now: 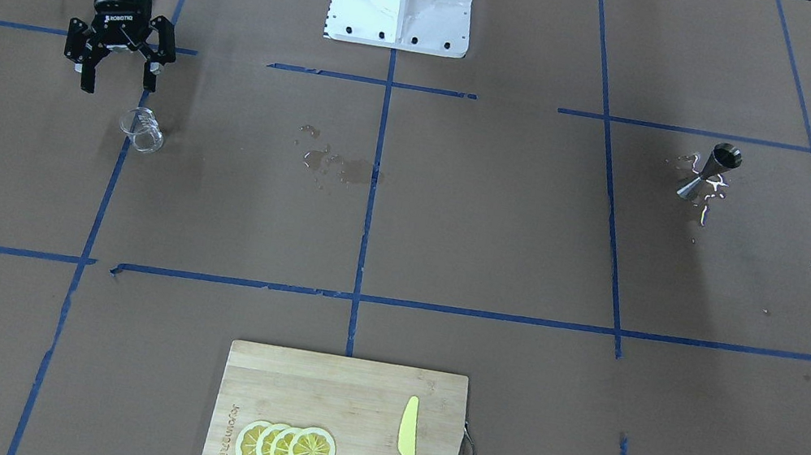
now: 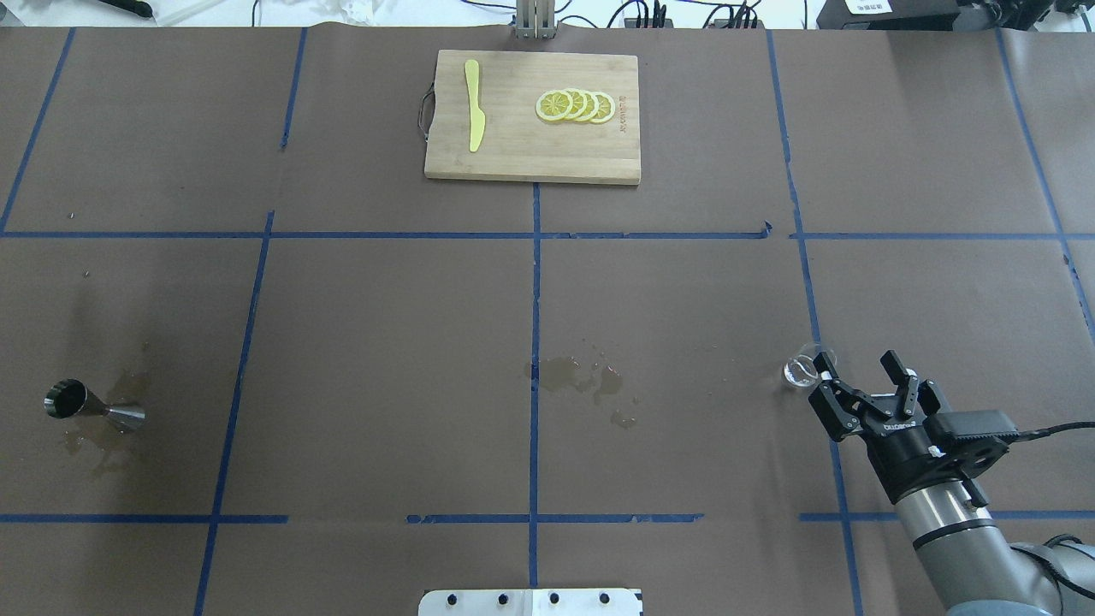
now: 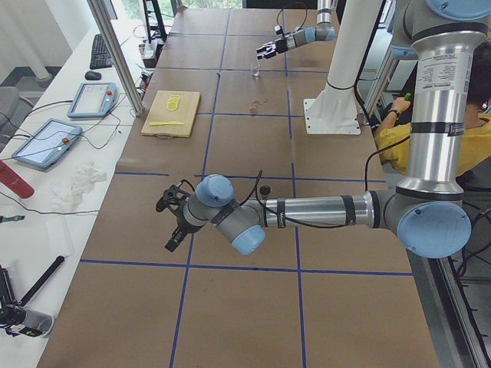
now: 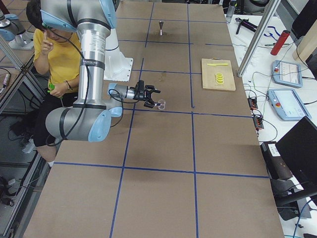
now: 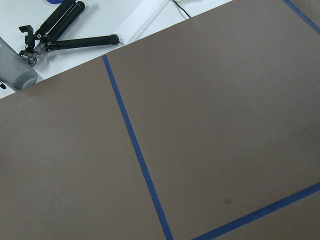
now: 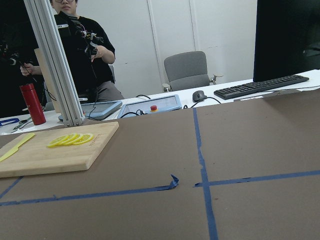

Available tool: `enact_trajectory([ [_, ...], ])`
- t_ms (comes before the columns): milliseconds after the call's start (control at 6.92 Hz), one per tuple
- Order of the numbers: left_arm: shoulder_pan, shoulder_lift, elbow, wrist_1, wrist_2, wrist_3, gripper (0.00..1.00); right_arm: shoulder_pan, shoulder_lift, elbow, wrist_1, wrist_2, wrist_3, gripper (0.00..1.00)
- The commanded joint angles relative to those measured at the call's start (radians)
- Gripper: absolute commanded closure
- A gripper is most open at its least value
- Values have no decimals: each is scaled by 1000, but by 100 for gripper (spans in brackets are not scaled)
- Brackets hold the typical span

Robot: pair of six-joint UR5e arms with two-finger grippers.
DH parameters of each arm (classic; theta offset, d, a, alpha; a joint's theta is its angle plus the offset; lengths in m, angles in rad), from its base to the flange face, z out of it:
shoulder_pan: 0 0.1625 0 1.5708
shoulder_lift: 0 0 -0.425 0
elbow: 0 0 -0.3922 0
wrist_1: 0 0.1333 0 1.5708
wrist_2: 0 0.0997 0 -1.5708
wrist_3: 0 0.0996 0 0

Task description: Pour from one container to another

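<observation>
Right gripper [image 2: 855, 364]: spread wide, empty.
Glass cup [image 2: 800, 370]: just ahead of it.
Left gripper [image 3: 169, 222]: far off; spread wide.

- Even, diffuse light from above is falling on the table [image 1: 455, 228]; all six views are rendering bright and sharp.
- Just beyond the right gripper's [image 1: 118, 86] jaws, the glass cup [image 1: 142, 131] is catching pale highlights and casting a faint, soft-edged shadow.
- Well apart from those jaws, spilled liquid [image 1: 716, 183] beside the steel jigger [image 1: 711, 172] is glaring white.
</observation>
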State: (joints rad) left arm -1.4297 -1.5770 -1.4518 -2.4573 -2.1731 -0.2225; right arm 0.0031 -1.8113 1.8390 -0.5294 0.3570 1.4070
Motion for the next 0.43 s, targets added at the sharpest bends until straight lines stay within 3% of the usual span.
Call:
enact_trajectory([
  [0, 0, 9, 2, -3, -1, -15, 0, 50, -63, 63, 0, 102, -67, 0],
  [289, 0, 11, 5, -3, -4, -11, 0, 275, -54, 69, 0, 354, -226, 0],
])
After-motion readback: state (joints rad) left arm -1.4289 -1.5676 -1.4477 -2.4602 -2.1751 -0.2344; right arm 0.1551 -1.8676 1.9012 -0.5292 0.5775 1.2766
